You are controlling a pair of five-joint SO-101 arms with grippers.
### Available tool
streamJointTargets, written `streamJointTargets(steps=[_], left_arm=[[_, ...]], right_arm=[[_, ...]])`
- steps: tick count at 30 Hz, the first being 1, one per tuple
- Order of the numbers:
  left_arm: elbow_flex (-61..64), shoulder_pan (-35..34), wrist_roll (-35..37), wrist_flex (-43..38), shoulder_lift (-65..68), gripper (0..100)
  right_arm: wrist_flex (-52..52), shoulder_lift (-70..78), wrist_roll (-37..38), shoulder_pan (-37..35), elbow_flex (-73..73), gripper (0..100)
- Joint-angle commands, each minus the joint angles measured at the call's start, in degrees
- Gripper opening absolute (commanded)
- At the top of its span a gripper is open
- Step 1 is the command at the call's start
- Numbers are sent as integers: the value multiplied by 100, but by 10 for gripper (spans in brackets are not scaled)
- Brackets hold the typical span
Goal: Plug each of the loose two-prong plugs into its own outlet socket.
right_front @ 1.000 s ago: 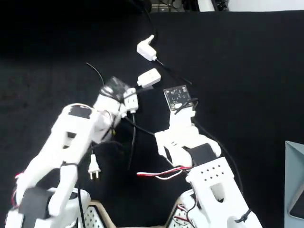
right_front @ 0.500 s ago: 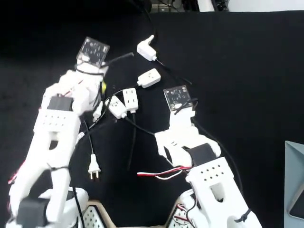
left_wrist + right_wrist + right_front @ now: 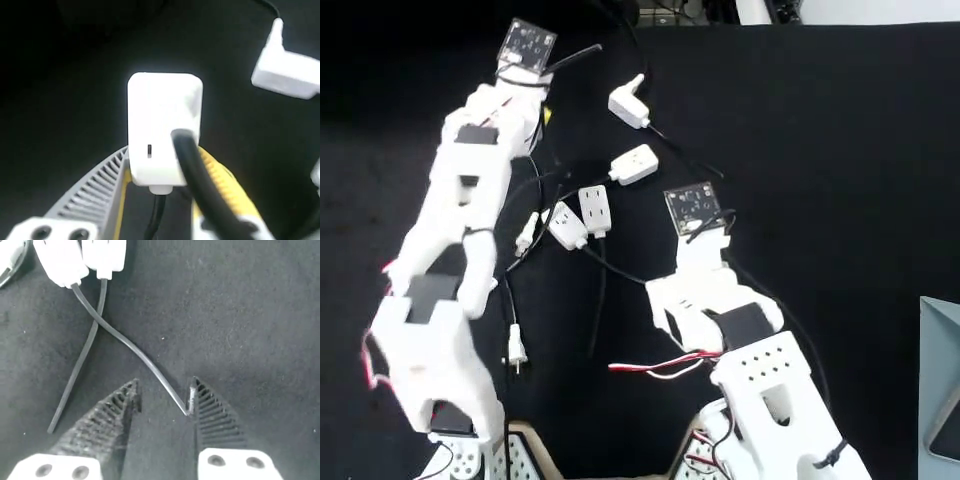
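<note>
Left wrist view has the left hand (image 3: 165,172) clenched on a white corded block (image 3: 164,112), the right hand (image 3: 164,390) hangs released above the bench (image 3: 250,315), and a two-prong plug (image 3: 516,352) lies loose on it.

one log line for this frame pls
left gripper: shut on white rectangular block with black cord | right gripper: open over thin black cable | white two-prong plug: loose on black cloth

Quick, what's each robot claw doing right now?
Left gripper: closed on a white block with a black cord.
Right gripper: open, holding nothing.
</note>
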Motion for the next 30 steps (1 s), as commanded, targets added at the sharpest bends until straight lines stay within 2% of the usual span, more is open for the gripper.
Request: streamJointTargets(steps=[1, 4, 7, 15, 19, 28, 30], left_arm=[[-1262, 57, 62, -62, 589, 134], [-1833, 31, 246, 316, 1002, 244], [-2308, 40, 624, 1108, 1073, 283], [-3600, -101, 668, 2927, 1064, 285], [-4303, -251, 668, 4202, 1064, 285], [-5684, -347, 668, 6892, 1064, 284], [-5859, -435, 712, 7200, 1064, 284]], right_arm=[[-105, -40, 26, 70, -13, 152], [-105, -40, 26, 70, -13, 152], [-105, -48, 18, 70, -13, 152], [-97, -48, -35, 70, -13, 152], [-97, -22, -352, 70, -66, 155], [-79, -13, -378, 79, -215, 153], [-44, -4, -378, 79, -444, 152]])
